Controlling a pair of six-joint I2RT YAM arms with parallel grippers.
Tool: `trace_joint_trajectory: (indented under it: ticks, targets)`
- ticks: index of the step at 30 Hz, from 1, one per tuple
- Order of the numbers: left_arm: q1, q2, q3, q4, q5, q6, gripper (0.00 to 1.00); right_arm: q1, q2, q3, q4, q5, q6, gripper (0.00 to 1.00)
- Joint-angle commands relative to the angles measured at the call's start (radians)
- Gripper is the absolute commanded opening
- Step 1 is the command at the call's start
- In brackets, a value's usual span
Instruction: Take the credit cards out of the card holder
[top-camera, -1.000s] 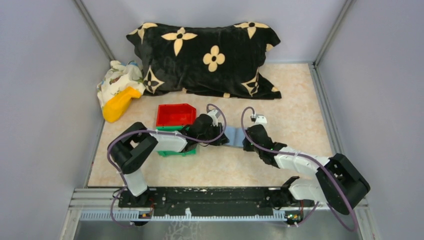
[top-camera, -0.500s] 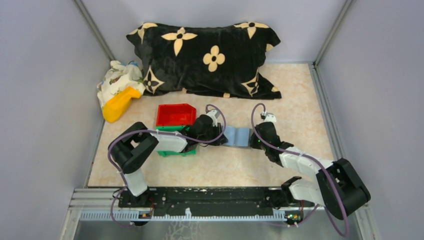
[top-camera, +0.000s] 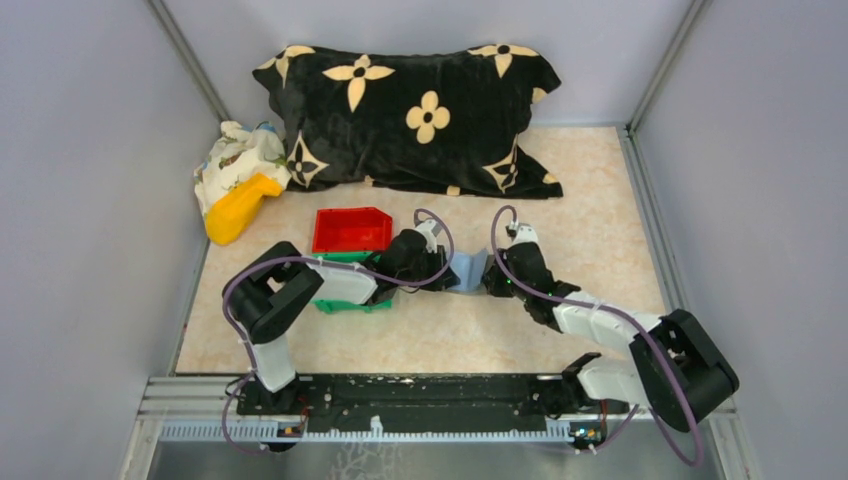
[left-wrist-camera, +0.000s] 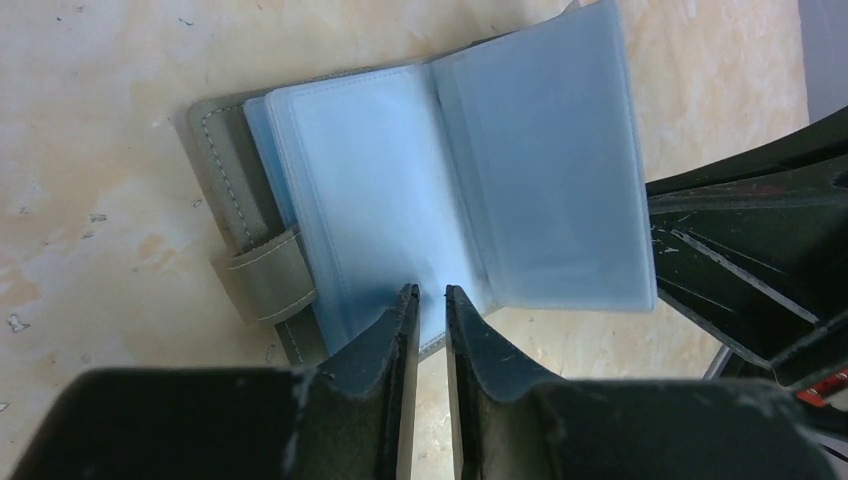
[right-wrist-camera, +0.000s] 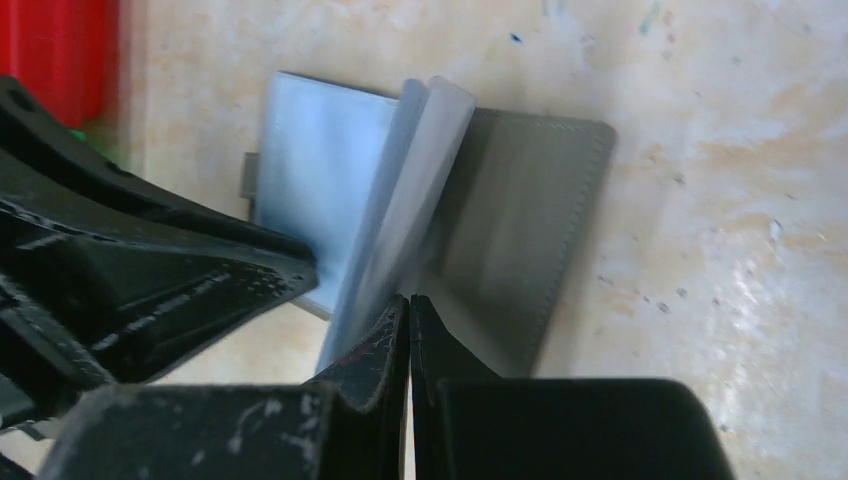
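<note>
The card holder (top-camera: 468, 270) lies open on the table between my two grippers. In the left wrist view its grey cover (left-wrist-camera: 225, 170) with a strap lies flat, and the blue translucent sleeves (left-wrist-camera: 400, 190) fan out over it. My left gripper (left-wrist-camera: 427, 296) rests its tips on the near edge of the sleeves, jaws a narrow gap apart with nothing between them. My right gripper (right-wrist-camera: 408, 302) is shut, its tips pushed against a raised sleeve (right-wrist-camera: 405, 200) beside the grey cover (right-wrist-camera: 520, 220). No credit cards can be made out in the sleeves.
A red bin (top-camera: 350, 230) and a green bin (top-camera: 345, 303) sit just left of the holder, under my left arm. A black flowered pillow (top-camera: 420, 110) fills the back. A yellow object (top-camera: 238, 208) and patterned cloth (top-camera: 235, 155) lie at the back left.
My right gripper pulled away to the right, then came back left against the holder. The sleeves now stand raised instead of lying flat. The left gripper stayed put.
</note>
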Motion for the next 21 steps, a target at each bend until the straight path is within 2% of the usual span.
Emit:
trace_joint_trajectory:
  ticks: [1, 6, 11, 13, 15, 16, 18, 21]
  targets:
    - [0.000, 0.001, 0.003, -0.036, -0.001, 0.004, 0.22, 0.033, 0.046, 0.088, 0.088, -0.012, -0.025, 0.00]
    - [0.002, -0.104, -0.008, -0.130, -0.059, 0.010, 0.25, 0.043, 0.098, 0.106, 0.109, -0.024, -0.023, 0.00]
    - [0.012, -0.314, -0.036, -0.293, -0.246, -0.006, 0.36, 0.044, 0.068, 0.098, 0.094, -0.003, -0.019, 0.00]
    - [0.033, -0.393, -0.054, -0.338, -0.291, -0.042, 0.48, 0.042, 0.038, 0.096, 0.074, 0.003, -0.022, 0.00]
    - [0.073, -0.468, -0.104, -0.315, -0.254, -0.078, 0.94, 0.044, -0.001, 0.096, 0.054, 0.009, -0.023, 0.00]
    - [0.100, -0.505, -0.136, -0.272, -0.206, -0.088, 0.99, 0.044, -0.018, 0.096, 0.043, 0.015, -0.025, 0.00]
    - [0.125, -0.575, -0.200, -0.167, -0.128, -0.073, 0.99, 0.045, -0.061, 0.095, 0.018, 0.028, -0.031, 0.03]
    - [0.126, -0.666, -0.239, -0.135, -0.142, -0.055, 0.99, 0.044, -0.129, 0.100, -0.029, 0.064, -0.045, 0.14]
